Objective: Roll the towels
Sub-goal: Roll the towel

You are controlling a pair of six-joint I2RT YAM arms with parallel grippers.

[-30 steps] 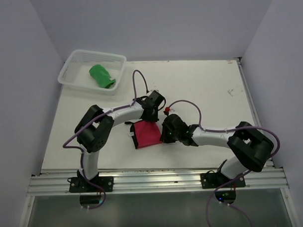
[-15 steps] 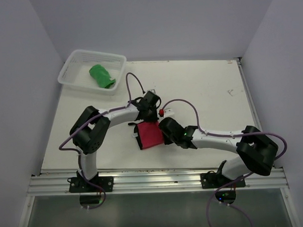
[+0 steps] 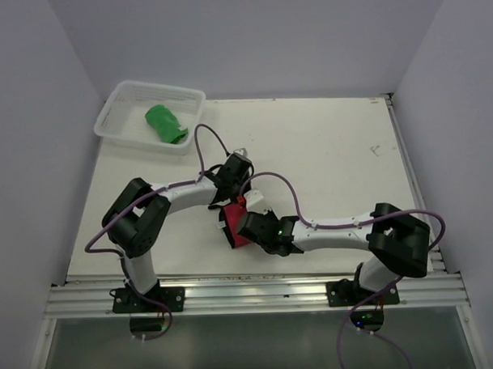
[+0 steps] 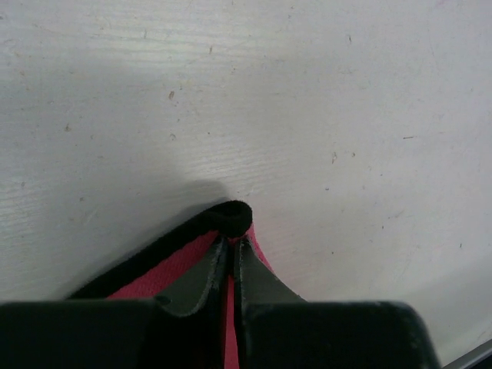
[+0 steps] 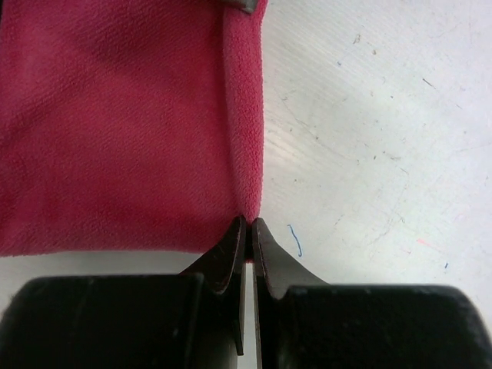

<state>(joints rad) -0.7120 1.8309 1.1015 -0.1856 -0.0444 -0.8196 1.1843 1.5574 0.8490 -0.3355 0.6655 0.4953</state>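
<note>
At your far left, the white plastic mesh basket [image 3: 126, 108] sits on the white table [image 3: 334, 149]. The bright green cloth towel [image 3: 165, 123] lies bunched inside it. Near the table's middle, your left gripper [image 4: 232, 244] has its jaws pinched narrow on a corner of the red cloth towel [image 5: 115, 123], where the dark underside curls over at the fingertips. This towel lies on the table, partly hidden beneath both wrists. On its right side, your right gripper [image 5: 247, 224] is clamped on the towel's folded edge, jaws almost touching.
</note>
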